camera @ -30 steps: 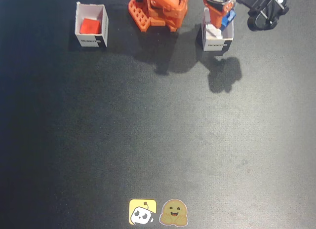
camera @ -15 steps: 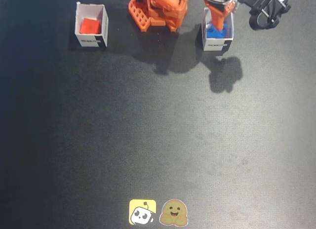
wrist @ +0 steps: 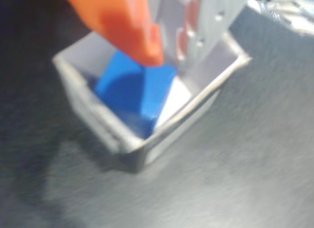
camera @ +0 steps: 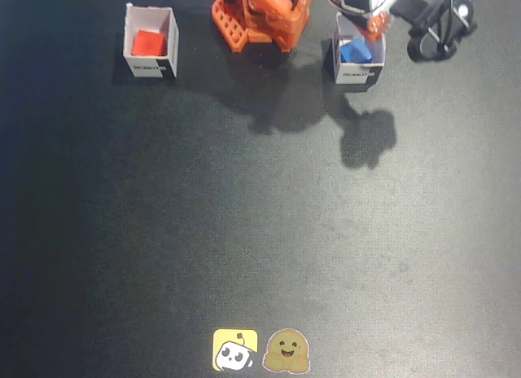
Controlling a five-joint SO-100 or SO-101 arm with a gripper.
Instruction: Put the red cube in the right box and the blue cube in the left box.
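In the wrist view the gripper [wrist: 169,53] hangs just over a small white box [wrist: 98,122], its orange finger [wrist: 125,26] and pale grey finger [wrist: 211,21] spread apart with nothing between them. Directly below the fingertips the blue cube [wrist: 135,93] lies inside that box, free of both fingers. Being a cube it has no long axis; it sits turned, one vertical edge facing the camera, and seems tipped against the box's wall, though the blur makes that uncertain.

In the fixed view the gripper [camera: 370,19] is at the top, over the same box [camera: 356,70], with the blue cube [camera: 356,52] showing just beneath it. Well off to the robot's right, past the orange arm base [camera: 260,15], the red cube [camera: 148,42] rests squarely in a second white box [camera: 149,66] on the dark tabletop [camera: 260,215].
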